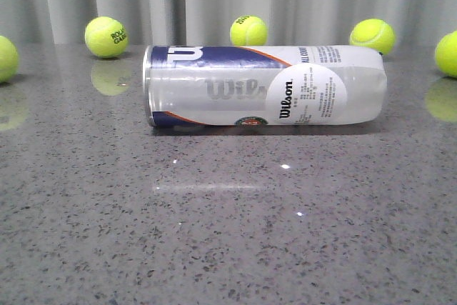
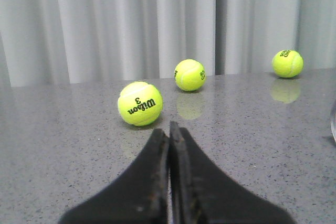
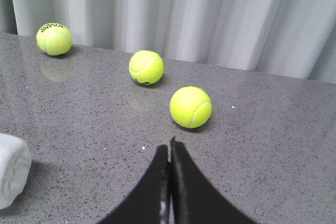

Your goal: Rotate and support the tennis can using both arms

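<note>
Jaws of both the left gripper [image 2: 169, 129] and right gripper [image 3: 170, 145] are pressed together (holding nothing), while the tennis can [image 1: 264, 87] lies sideways on the table [image 1: 228, 233].

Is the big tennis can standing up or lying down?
Lying down. The tennis can rests on its side on the grey table, silver rim pointing left, Wilson label running sideways.

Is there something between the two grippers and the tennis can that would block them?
Nothing visible blocks them. The tennis can lies on its side, alone, with the tennis balls behind it near the curtain. Both the left gripper and right gripper are closed and face loose balls, with the can at each view's edge.
</note>
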